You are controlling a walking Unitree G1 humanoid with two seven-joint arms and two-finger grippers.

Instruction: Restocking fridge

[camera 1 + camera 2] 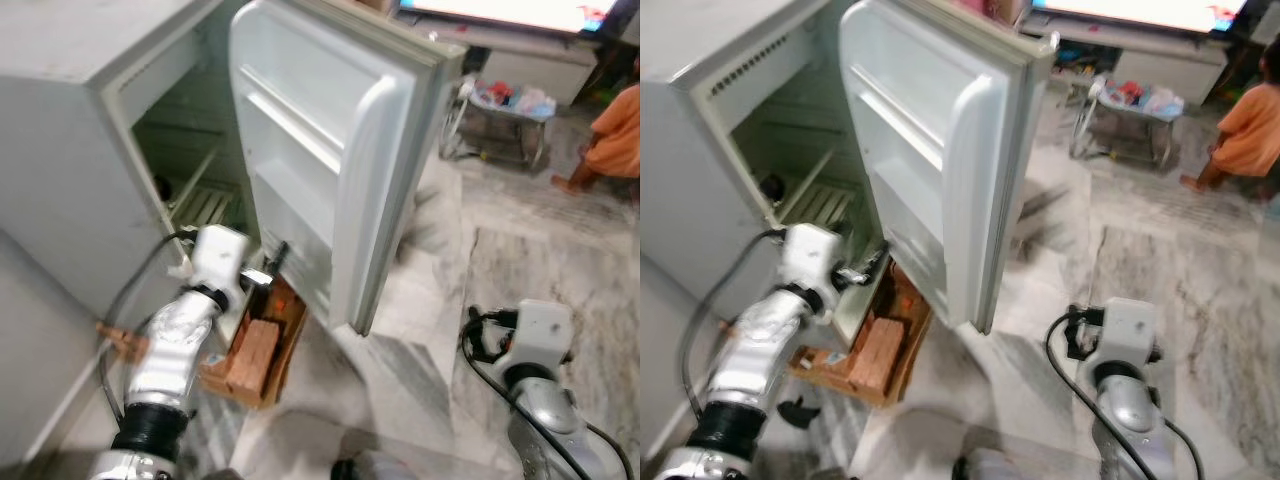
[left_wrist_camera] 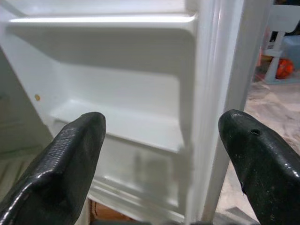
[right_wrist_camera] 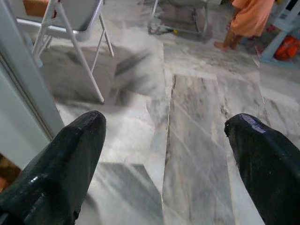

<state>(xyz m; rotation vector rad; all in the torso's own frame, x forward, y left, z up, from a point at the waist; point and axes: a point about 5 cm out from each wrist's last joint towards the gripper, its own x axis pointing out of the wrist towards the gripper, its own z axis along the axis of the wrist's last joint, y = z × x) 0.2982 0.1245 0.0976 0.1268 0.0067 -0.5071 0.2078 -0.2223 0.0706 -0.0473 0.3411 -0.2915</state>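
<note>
The small grey fridge [image 1: 60, 150] stands with its white door [image 1: 330, 150] swung wide; the door's inner shelves are bare. Inside the cabinet, a white slatted shelf [image 1: 205, 205] sits low down. My left gripper [image 1: 272, 262] is raised by the door's lower inner edge, open and holding nothing. In the left wrist view its fingers [image 2: 70, 154] frame a bare door shelf [image 2: 126, 126]. On the floor below lies a wooden stand [image 1: 255, 350] with a brick-like block. My right gripper [image 3: 164, 140] hangs open over the marble floor [image 3: 197, 154], right of the door.
A person in orange [image 1: 615, 135] stands at the far right. A low metal rack [image 1: 505, 105] with coloured items stands behind the door. White chair legs [image 3: 75, 47] stand on the floor beyond the door. A grey surface [image 1: 30, 340] borders my left side.
</note>
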